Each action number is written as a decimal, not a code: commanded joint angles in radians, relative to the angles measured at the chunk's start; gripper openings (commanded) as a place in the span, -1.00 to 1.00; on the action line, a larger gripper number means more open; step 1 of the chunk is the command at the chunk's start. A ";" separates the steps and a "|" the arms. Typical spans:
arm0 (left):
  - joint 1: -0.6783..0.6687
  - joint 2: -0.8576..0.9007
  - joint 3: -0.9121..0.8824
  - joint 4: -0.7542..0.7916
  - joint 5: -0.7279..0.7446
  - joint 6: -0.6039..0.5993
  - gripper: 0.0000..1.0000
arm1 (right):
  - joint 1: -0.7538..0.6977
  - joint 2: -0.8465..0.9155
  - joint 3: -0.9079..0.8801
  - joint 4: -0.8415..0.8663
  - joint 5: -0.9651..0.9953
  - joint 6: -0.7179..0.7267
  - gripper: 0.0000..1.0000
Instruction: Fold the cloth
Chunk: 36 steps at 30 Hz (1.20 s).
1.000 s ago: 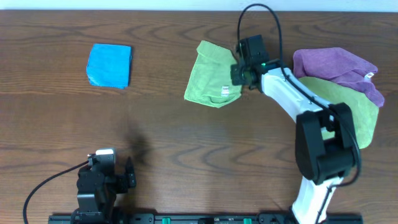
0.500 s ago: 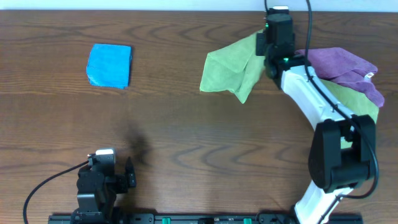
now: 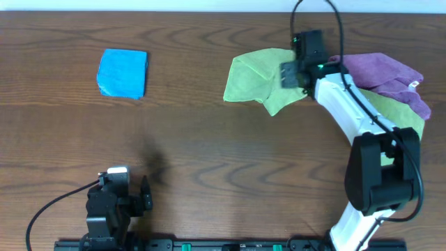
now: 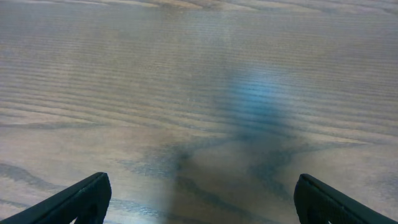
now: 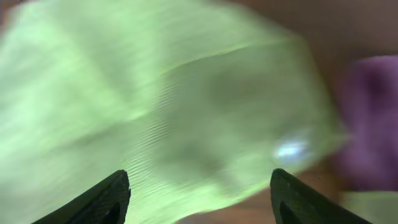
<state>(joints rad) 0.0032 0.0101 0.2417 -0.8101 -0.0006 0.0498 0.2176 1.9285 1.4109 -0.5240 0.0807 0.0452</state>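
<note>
**Green cloth lying loose, both grippers empty: handling notes**

Table (image 3: pixel 209 150): dark wood. The right arm (image 3: pixel 345 104) reaches from the near edge up to the far right area. Beside it sits a pile, a purple cloth (image 3: pixel 380 73) lying on a second green cloth (image 3: pixel 410 129). We leave both alone.

The cloth (image 3: pixel 251 80) we are to fold lies at the far side, right of centre, near the purple one; the arm hides whether they touch. It is well apart from the blue cloth (image 3: pixel 123 72) at far left. It is rumpled rather than flat, with one flap doubled over and a corner pointing toward the near edge.

The right gripper (image 3: pixel 288 74) hovers over the cloth's right edge. In the wrist view its fingers are spread wide with nothing between them, and blurred green fills the view below. The left gripper (image 3: pixel 115 202) sits at the near left edge, equally wide and empty, over bare wood.

Our judgement on handling: the cloth is light and limp, so it will sag and drag instead of holding a shape. The nap should cling to the pads, so we expect little slipping, and it is not fragile. We would pinch a single layer at a corner or edge, not the middle, and spread it flat first. A pale spot (image 5: pixel 289 150) may be the tag, but it is too blurred to say.
</note>
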 commanded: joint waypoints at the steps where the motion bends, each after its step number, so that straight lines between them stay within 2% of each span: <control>1: -0.004 -0.006 -0.003 -0.002 -0.009 0.007 0.90 | 0.047 -0.029 0.000 -0.032 -0.246 -0.065 0.46; 15: -0.004 -0.006 -0.003 -0.002 -0.009 0.006 0.91 | 0.124 -0.002 0.000 -0.099 -0.242 -0.265 0.47; 22: -0.004 -0.006 -0.003 -0.002 -0.009 0.007 0.91 | 0.124 0.054 0.000 -0.107 -0.235 -0.283 0.48; 29: -0.004 -0.006 -0.003 -0.002 -0.009 0.007 0.90 | 0.124 0.109 0.000 -0.074 -0.216 -0.286 0.31; 30: -0.004 -0.006 -0.003 -0.002 -0.009 0.007 0.90 | 0.124 0.112 0.000 -0.066 -0.207 -0.286 0.24; 32: -0.004 -0.006 -0.003 -0.002 -0.009 0.006 0.90 | 0.124 0.116 0.000 -0.053 -0.183 -0.286 -0.06; 36: -0.004 -0.006 -0.003 -0.002 -0.009 0.007 0.91 | 0.124 0.103 0.002 -0.046 -0.174 -0.283 -0.91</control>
<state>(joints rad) 0.0036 0.0101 0.2417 -0.8101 -0.0002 0.0498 0.3363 2.0357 1.4109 -0.5701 -0.1112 -0.2398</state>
